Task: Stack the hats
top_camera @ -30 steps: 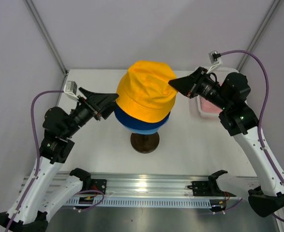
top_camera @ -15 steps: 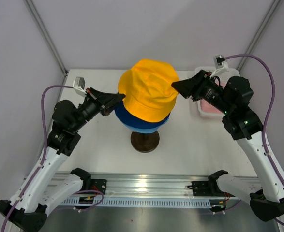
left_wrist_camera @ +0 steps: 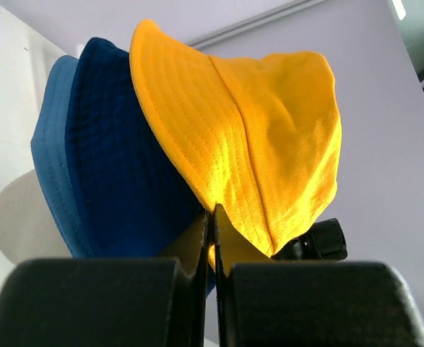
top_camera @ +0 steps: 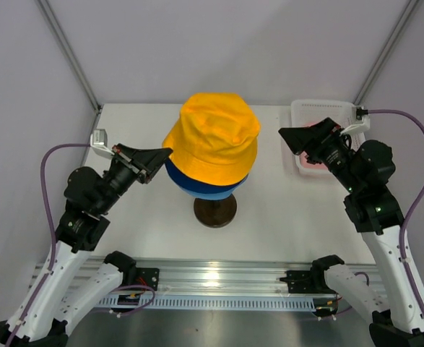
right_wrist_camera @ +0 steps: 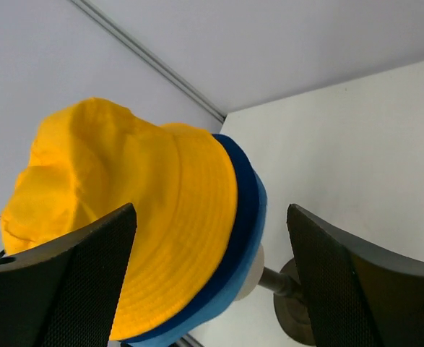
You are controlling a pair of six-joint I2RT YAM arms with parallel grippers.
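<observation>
Crown up, yellow hat [top_camera: 213, 137] tops navy hat [top_camera: 177, 176]; left claw [top_camera: 165, 152] pinches its brim, right claw [top_camera: 290, 139] gapes empty.

A white table [top_camera: 136, 231] stands inside an enclosure of plain, pale grey walls [top_camera: 219, 43]. Two grey struts [top_camera: 67, 50] run diagonally down to its far corners. An aluminium rail [top_camera: 219, 278] along the near edge shows bright glare.

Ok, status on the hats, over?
Copy: left gripper shut on yellow hat brim; right gripper open, clear of it. It tops navy hat, light blue hat. Nothing in the way.
</observation>
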